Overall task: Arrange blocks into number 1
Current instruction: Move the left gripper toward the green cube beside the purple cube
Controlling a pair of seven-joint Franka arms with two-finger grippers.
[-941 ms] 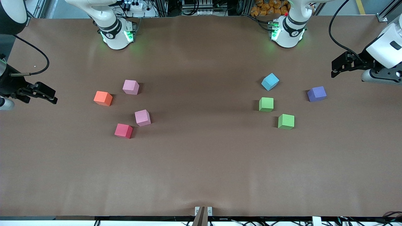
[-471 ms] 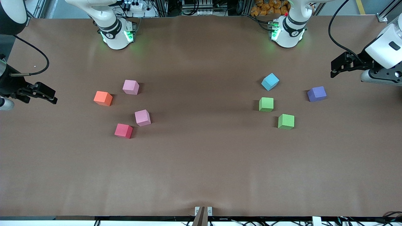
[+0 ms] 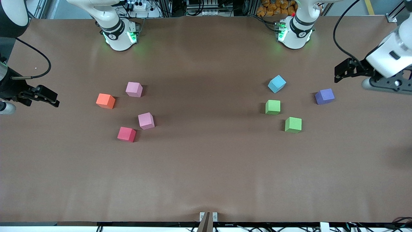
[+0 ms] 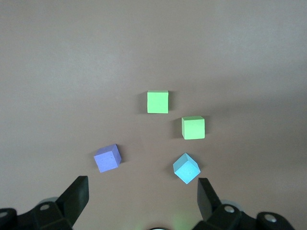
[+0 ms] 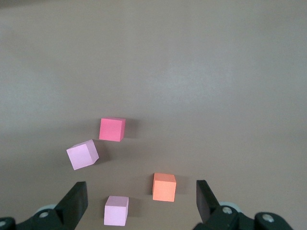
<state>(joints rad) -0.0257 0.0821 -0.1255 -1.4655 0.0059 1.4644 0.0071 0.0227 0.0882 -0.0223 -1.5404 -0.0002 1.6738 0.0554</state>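
Blocks scattered in 2 groups on the surface, none placed; the 1 is not started.

Toward my right arm's end: orange block, red block nearer the front camera, with 2 pink cubes mixed in.

Toward my left arm's end: 2 green blocks, purple block, and a light blue cube just beside them.

My left end effector: fingers wide apart, empty, up in the air close to the purple block. My right end effector: also spread and empty, waiting over the surface's edge near the orange block.

Step in hand, as I judge it: first pick, probably purple. It sits skewed, so I should turn my wrist to square the fingers to 2 flat faces, descend straight, and stay clear of the blue cube.
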